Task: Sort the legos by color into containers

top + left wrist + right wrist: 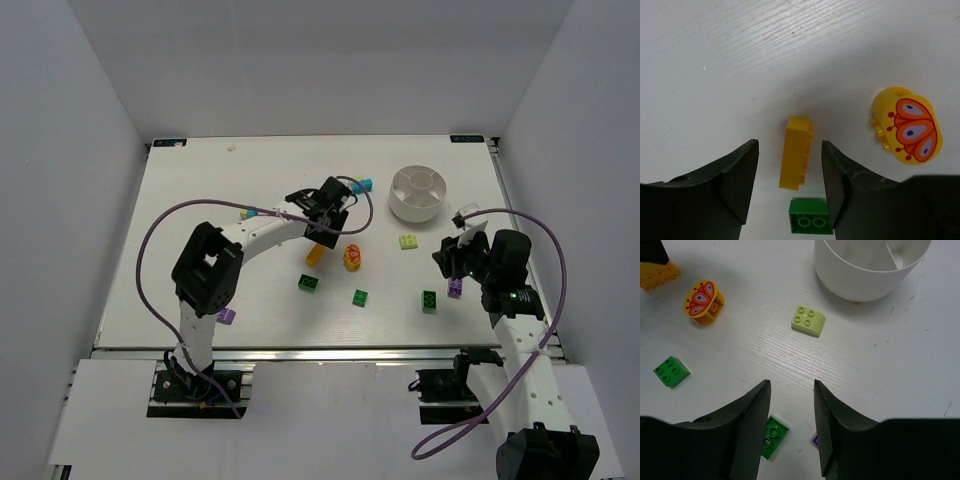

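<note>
Looking down from above, one round white bowl (417, 192) with dividers sits at the bench's (200, 180) far right. Outside it lie three green bricks (309, 283), two yellow pieces (316, 254), three pale green bricks (408, 240) and two purple bricks (226, 316).

The left end effector (324, 232) hangs over the yellow pair, the right end effector (455, 268) below the bowl.

Left wrist view: jaws spread, with a plain yellow brick (796, 152) lying untouched between them. Only close up does the butterfly print (912, 131) show.

Right wrist view: jaws spread around nothing.
</note>
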Available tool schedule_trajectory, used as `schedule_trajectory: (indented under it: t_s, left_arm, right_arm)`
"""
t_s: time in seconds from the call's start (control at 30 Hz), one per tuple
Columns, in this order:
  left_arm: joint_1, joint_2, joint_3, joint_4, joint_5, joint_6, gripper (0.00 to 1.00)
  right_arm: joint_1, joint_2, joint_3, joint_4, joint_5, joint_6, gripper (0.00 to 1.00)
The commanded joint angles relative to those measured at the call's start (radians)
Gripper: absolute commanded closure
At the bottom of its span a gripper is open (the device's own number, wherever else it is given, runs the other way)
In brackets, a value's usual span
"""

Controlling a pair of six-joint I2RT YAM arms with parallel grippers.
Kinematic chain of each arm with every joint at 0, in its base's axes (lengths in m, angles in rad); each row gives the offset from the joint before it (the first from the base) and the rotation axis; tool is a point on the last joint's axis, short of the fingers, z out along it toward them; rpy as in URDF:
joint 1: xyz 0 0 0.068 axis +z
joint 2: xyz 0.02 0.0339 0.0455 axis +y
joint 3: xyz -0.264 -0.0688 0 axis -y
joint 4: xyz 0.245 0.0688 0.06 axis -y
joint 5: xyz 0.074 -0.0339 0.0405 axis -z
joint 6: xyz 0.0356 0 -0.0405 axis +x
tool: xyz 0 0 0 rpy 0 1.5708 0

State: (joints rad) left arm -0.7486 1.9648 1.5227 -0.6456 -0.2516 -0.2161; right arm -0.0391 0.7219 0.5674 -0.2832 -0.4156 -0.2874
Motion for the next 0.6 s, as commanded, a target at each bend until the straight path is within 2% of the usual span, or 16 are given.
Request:
schedule_trajectory:
  t_s: [0.0, 0.33, 0.4, 0.43, 0.47, 0.53, 0.57]
  left_arm:
    - [0.002, 0.048, 0.123, -0.149, -0.041, 0.035, 0.37]
    - [0.002, 0.123, 0.129, -0.164, 0.003, 0.047, 0.40]
    - [0.002, 0.137, 0.131, -0.164, 0.006, 0.049, 0.48]
    - [0.002, 0.140, 0.129, -0.157, 0.009, 0.047, 0.60]
    - [0.002, 0.141, 0.132, -0.157, 0.009, 0.049, 0.66]
    - [0.002, 0.141, 0.142, -0.151, 0.008, 0.049, 0.74]
    - [0.002, 0.134, 0.146, -0.140, 0.009, 0.047, 0.75]
  right_arm:
    - [-0.001, -0.001, 0.048, 0.022, 0.021, 0.004, 0.54]
    - [-0.001, -0.003, 0.048, 0.021, 0.031, 0.002, 0.54]
    - [-0.001, -0.003, 0.048, 0.021, 0.032, 0.002, 0.54]
    - [-0.001, -0.003, 0.048, 0.021, 0.031, 0.002, 0.55]
    - [-0.001, -0.001, 0.048, 0.021, 0.032, 0.001, 0.55]
    - [-0.001, -0.002, 0.048, 0.021, 0.032, -0.001, 0.55]
    - [-0.001, -0.001, 0.048, 0.021, 0.032, 0.001, 0.56]
